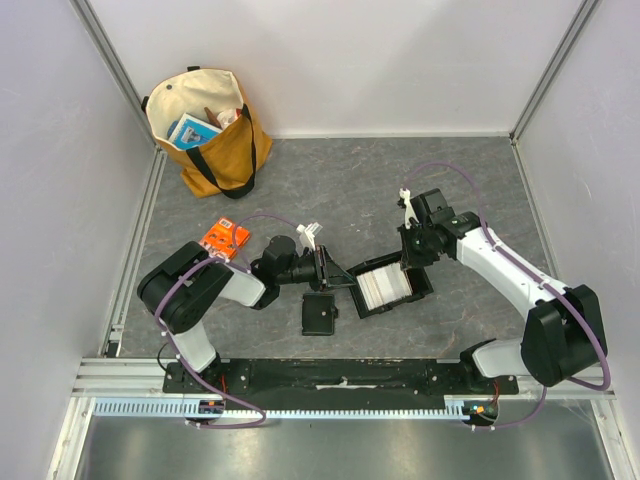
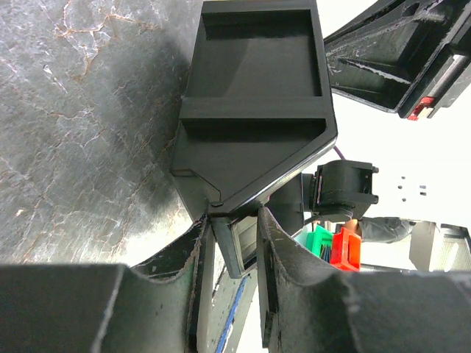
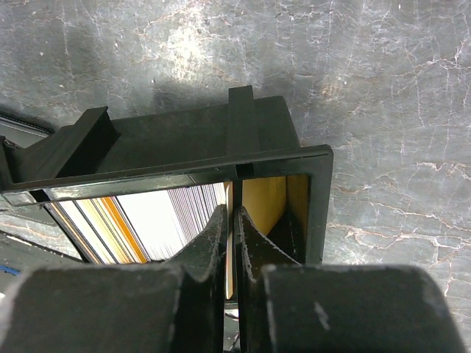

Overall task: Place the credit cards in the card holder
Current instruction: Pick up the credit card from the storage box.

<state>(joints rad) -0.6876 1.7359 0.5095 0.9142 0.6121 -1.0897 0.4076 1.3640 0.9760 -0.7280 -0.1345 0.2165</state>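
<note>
Nearest the arm bases, the card holder [image 1: 320, 313] lies flat, long axis running near-to-far, black with a small tab on its right side, slots impossible to make out. Just beyond, the left gripper [image 2: 234, 232] pinches the tray [image 2: 257, 140] by its left wall. The credit cards [image 1: 385, 287] stand on edge inside, faces hidden. At the tray's right end, the right gripper [image 3: 231, 220] has its fingers pressed almost together on a tan card [image 3: 228, 257], mostly covered. Farther back sit an orange packet [image 1: 224, 238] and a tote bag [image 1: 215, 140].
</note>
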